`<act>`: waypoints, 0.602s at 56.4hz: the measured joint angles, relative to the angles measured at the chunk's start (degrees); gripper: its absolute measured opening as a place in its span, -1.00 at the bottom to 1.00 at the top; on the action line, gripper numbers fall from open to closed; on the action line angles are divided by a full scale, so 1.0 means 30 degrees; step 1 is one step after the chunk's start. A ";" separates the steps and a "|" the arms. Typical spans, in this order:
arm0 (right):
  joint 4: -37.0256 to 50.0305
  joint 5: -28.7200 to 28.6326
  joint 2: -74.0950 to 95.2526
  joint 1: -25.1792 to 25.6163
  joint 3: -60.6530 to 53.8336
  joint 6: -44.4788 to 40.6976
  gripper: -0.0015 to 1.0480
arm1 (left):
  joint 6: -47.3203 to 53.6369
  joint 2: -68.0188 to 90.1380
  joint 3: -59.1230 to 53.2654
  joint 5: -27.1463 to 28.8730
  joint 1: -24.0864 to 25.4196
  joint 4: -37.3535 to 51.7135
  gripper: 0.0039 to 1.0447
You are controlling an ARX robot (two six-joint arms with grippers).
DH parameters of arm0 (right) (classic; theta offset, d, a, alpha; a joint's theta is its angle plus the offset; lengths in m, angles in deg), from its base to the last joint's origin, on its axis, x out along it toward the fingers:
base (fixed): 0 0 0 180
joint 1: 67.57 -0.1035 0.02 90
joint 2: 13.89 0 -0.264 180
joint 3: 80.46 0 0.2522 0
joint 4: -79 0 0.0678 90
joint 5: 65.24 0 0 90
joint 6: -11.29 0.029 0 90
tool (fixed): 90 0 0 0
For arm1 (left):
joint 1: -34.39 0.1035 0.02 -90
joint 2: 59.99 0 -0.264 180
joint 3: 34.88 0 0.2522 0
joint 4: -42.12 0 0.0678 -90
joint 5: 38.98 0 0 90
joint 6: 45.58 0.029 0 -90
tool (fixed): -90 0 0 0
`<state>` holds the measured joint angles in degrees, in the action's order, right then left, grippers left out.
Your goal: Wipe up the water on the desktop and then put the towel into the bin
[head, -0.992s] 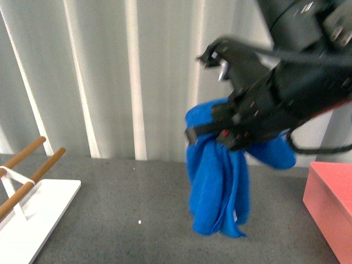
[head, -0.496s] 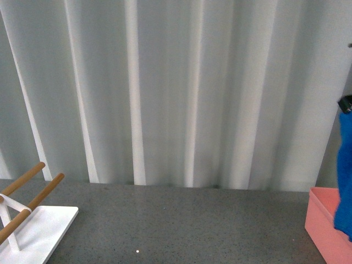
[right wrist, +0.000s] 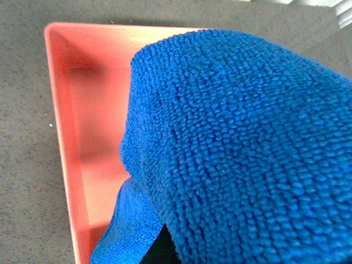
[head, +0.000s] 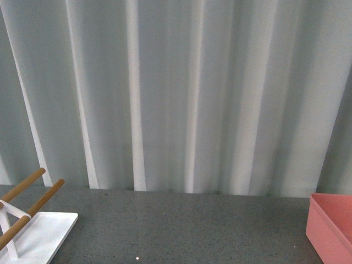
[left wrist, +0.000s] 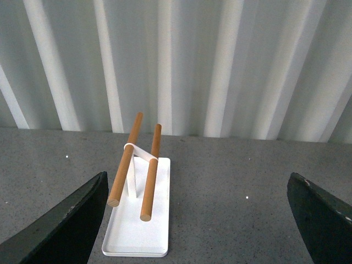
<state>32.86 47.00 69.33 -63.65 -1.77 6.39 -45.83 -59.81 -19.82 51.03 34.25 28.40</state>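
The bright blue fluffy towel (right wrist: 236, 148) fills most of the right wrist view, bunched and hanging over the open salmon-pink bin (right wrist: 82, 126). My right gripper is shut on the towel, its fingers hidden by the cloth. The bin's near corner (head: 330, 228) shows at the front view's lower right, standing on the dark grey speckled desktop (head: 181, 225). My left gripper (left wrist: 203, 220) is open above the desktop (left wrist: 231, 181), nothing between its dark fingers (left wrist: 66, 220). Neither arm shows in the front view.
A white flat-based rack with two wooden bars (left wrist: 135, 209) stands on the desktop ahead of the left gripper, also at the front view's lower left (head: 33, 231). A pale ribbed wall (head: 176, 93) runs behind the desktop.
The right arm carried the hanging towel from the middle of the front view to the right and out of it, over the bin. The front view has tilted slightly.
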 joint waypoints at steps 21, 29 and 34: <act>0.0415 -0.0801 0.0000 0.0627 -0.1137 -0.0889 -0.51 | 0.0000 0.0000 0.0000 0.0000 0.0000 0.0000 0.88; 0.0415 -0.0794 0.0000 0.0627 -0.1137 -0.0925 -0.07 | 0.0000 0.0000 0.0000 0.0000 0.0000 0.0000 0.88; 0.0415 -0.0787 0.0000 0.0627 -0.1137 -0.0933 0.20 | 0.0000 0.0000 0.0000 0.0000 0.0000 0.0000 0.88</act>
<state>34.11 44.64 69.33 -61.77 -5.18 3.59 -45.83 -59.81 -19.82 51.03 34.25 28.40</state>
